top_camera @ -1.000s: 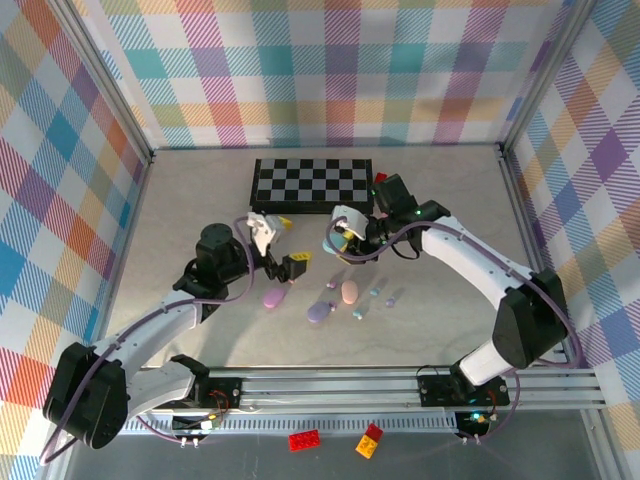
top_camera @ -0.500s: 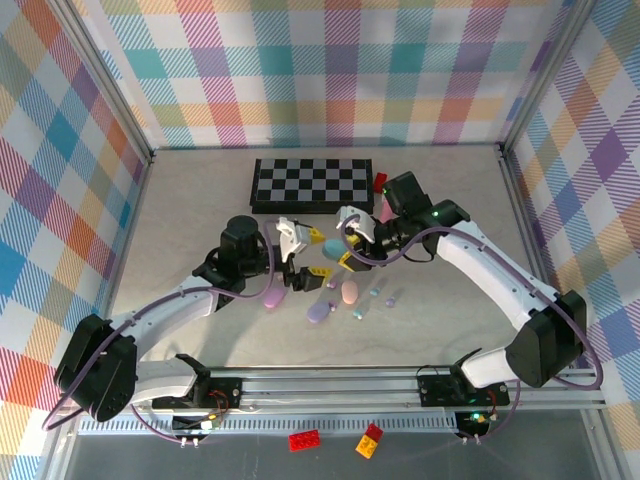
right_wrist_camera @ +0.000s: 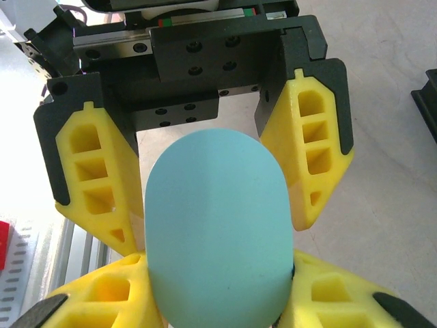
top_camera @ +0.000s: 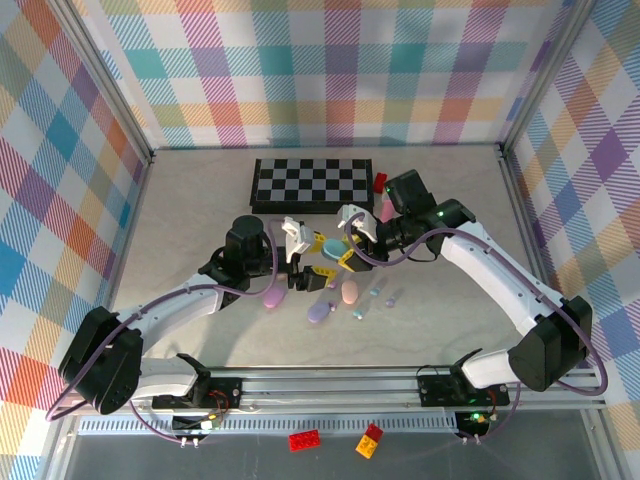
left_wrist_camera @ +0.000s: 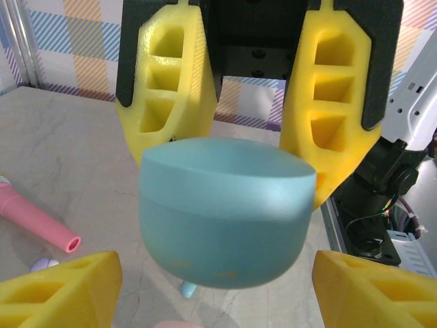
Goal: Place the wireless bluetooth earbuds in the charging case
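Observation:
A teal oval charging case (top_camera: 331,247) hangs above the table, closed, with my right gripper (top_camera: 342,242) shut on it. In the right wrist view my lower fingers (right_wrist_camera: 102,290) press both sides of the case (right_wrist_camera: 217,232). My left gripper (top_camera: 316,258) faces it from the left, open, one finger on each side of the case (left_wrist_camera: 225,212) with a gap on both sides. On the table lie tiny earbuds: a teal one (top_camera: 358,313), another teal one (top_camera: 375,291) and a lilac one (top_camera: 391,299). A teal bud (left_wrist_camera: 188,289) shows under the case.
Three more pebble cases lie below the grippers: lilac (top_camera: 319,312), peach (top_camera: 349,291) and pink-lilac (top_camera: 273,297). A folded chessboard (top_camera: 312,184) lies behind. A pink stick (left_wrist_camera: 37,224) lies on the table right of the case. The rail (top_camera: 400,385) runs along the near edge.
My left gripper has swung right up to the teal case and its jaws have narrowed around it. The right gripper rose and moved sideways with the case.

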